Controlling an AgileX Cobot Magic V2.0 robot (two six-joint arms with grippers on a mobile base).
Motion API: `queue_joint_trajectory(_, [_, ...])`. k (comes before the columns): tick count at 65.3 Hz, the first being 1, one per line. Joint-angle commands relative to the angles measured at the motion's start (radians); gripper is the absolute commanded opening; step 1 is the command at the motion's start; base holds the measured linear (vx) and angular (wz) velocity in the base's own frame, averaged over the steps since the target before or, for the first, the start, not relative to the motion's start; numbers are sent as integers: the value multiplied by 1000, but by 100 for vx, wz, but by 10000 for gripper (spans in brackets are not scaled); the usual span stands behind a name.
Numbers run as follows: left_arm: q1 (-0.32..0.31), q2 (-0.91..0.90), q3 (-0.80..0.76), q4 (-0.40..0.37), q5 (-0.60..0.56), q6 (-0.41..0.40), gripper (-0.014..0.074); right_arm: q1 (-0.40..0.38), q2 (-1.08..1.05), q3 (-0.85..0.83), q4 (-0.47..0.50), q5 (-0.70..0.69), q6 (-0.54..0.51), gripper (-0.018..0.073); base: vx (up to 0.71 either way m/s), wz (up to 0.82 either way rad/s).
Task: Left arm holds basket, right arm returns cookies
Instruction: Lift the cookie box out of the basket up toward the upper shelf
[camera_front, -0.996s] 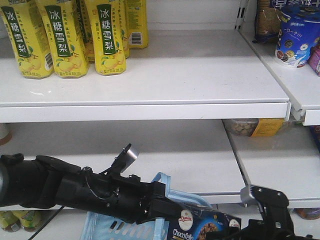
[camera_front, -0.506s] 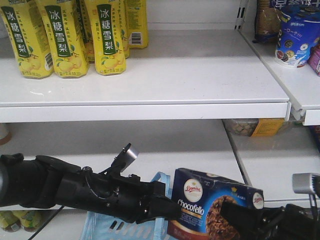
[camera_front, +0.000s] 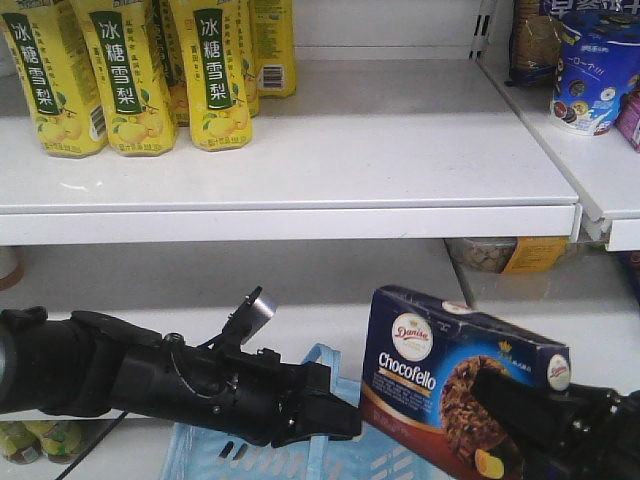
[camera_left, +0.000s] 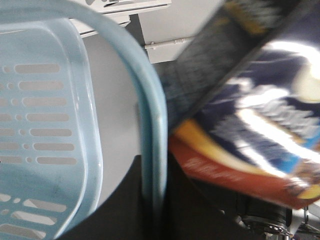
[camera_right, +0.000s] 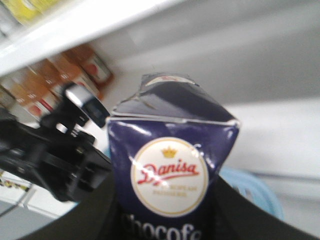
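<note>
White store shelving (camera_front: 300, 170), two tiers, as backdrop; the upper tier carries yellow bottles (camera_front: 130, 80) at far left and a round blue tub (camera_front: 595, 70) at far right, both cut off by the frame's top edge.

Item 1: cookies (camera_front: 450, 380). Dark navy box, "Chocofello" lettering and a round "Danisa" logo. It is held clear of any surface, tilted with its top left corner highest, in front of the lower shelf and just right of the basket. The bottom edge runs out of the front view. It shows only as a blurred mass in the left wrist view.

Item 2: my right gripper (camera_front: 505, 400). It is clamped on the cookies. One black finger crosses the box's printed face and the other is hidden behind it. The right arm is mostly out of frame.

Item 3: basket (camera_front: 330, 455). Light blue with slotted sides, and a large part of it shows below and to the right of my left gripper.

Item 4: my left gripper (camera_front: 330, 420). It is closed around the basket's loop handle (camera_left: 150, 125), which runs down into the dark gripper body. The fingers themselves are hard to make out.
</note>
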Motion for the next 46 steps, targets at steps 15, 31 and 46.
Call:
queue_joint_trajectory(15, [2, -47, -24, -47, 43, 29, -6, -6, -86, -204, -63, -3, -50, 246, 0, 0])
queue_joint_trajectory(31, [2, -47, -24, -47, 43, 29, -6, -6, -56, -331, -65, -359, -261, 246, 0, 0])
queue_joint_trajectory(46, [2, -47, -24, -47, 43, 29, -6, -6, 142, -508, 30, -508, -552, 246, 0, 0])
